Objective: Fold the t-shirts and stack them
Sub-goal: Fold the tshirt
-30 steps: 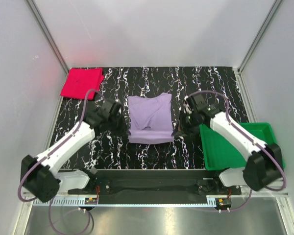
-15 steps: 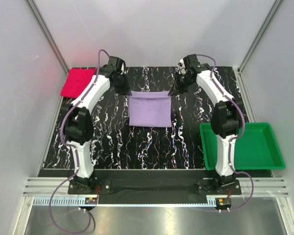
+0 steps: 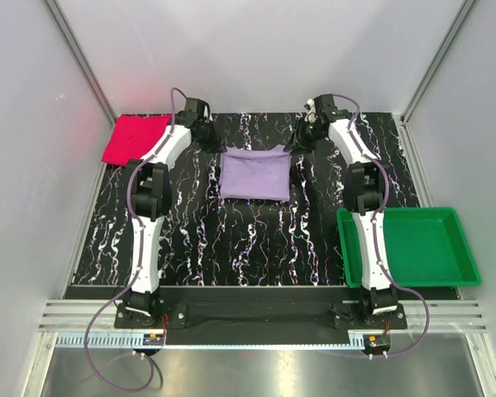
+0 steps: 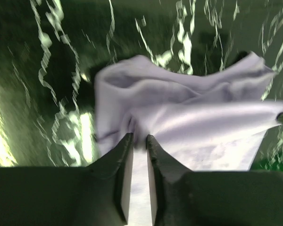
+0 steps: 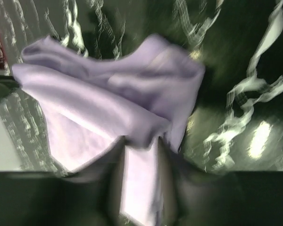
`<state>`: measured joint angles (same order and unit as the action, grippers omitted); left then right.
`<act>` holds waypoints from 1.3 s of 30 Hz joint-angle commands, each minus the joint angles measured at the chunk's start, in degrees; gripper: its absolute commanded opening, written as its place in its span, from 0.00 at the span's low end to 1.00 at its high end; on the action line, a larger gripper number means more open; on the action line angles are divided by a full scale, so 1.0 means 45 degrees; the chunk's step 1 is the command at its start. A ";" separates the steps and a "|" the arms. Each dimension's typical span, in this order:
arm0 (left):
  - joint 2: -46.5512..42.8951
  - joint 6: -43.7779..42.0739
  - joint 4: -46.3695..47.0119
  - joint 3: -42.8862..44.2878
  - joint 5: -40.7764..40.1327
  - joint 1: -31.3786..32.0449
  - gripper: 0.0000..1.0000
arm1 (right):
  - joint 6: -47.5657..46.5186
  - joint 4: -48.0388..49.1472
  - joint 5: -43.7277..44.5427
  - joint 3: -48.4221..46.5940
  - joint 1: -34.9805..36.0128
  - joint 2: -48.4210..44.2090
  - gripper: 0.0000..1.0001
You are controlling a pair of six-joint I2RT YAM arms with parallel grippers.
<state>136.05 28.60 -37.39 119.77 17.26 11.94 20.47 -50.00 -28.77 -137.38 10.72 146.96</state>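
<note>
The lavender t-shirt (image 3: 255, 175) lies folded into a rough rectangle at the middle of the far half of the table. My left gripper (image 3: 214, 143) is at its far left corner and my right gripper (image 3: 296, 142) is at its far right corner, both arms stretched far out. In the left wrist view the left gripper (image 4: 137, 137) is opening to release a fold of the lavender cloth (image 4: 203, 117). In the right wrist view the right gripper (image 5: 141, 141) is opening to release the lavender cloth (image 5: 108, 94), blurred. The pink-red t-shirt (image 3: 136, 139) lies folded at the far left corner.
A green tray (image 3: 409, 248) sits at the near right. White walls stand close behind the table's far edge and on both sides. The black marbled tabletop (image 3: 248, 240) shows between the shirt and the arm bases.
Both grippers carried the shirt's near edge from mid-table to its far edge, folding it over. Since half a second ago the arms reached a little farther and the shirt shifted back.
</note>
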 commanded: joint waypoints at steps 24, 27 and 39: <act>-0.2404 0.5712 1.2753 -0.7007 0.5228 0.0607 0.11 | 0.4082 0.8274 -0.1926 0.6602 0.0625 -0.2834 0.06; -0.1115 0.6261 1.3598 -0.6150 0.5364 0.0627 0.10 | 0.4884 1.0481 -0.2100 0.7325 0.0606 -0.2386 0.04; 0.2071 0.7962 1.5870 -0.3862 0.4332 0.0100 0.10 | 0.7130 1.5232 -0.1265 0.6292 0.0197 0.0272 0.04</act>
<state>145.05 61.36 25.45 99.33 39.07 13.65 48.95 10.44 -36.99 -105.89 12.67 146.58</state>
